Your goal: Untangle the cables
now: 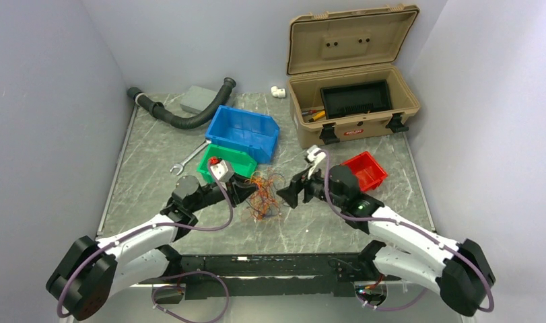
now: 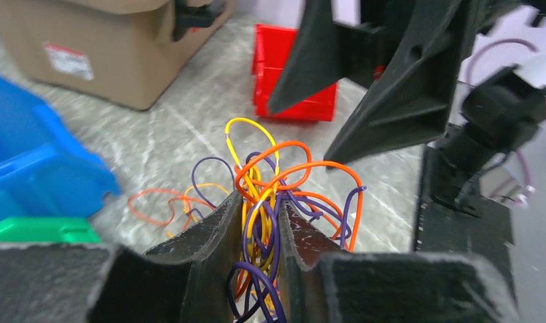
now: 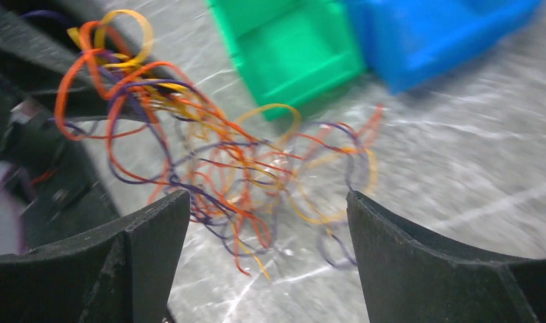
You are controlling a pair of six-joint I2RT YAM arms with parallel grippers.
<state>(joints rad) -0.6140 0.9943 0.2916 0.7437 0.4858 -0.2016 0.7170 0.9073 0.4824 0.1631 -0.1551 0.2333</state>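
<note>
The cables [image 1: 264, 195] are a loose tangle of thin orange, yellow and purple wires hanging from my left gripper above the marbled table between both arms. My left gripper [image 1: 242, 192] sits at the tangle's left edge. In the left wrist view its jaws [image 2: 260, 202] stand only narrowly apart, with a bundle of the cables [image 2: 283, 168] running loosely through the gap. My right gripper [image 1: 291, 195] is at the tangle's right side. Its jaws [image 3: 268, 202] are wide open and empty, with the cables [image 3: 209, 155] hanging in the air just beyond the fingertips.
A green bin [image 1: 226, 161] and a blue bin [image 1: 246, 131] stand close behind the tangle. A red bin [image 1: 365, 169] is to the right, near an open tan toolbox [image 1: 354, 101]. A wrench [image 1: 189, 158], black hose [image 1: 182, 114] and grey block [image 1: 197, 99] lie at back left.
</note>
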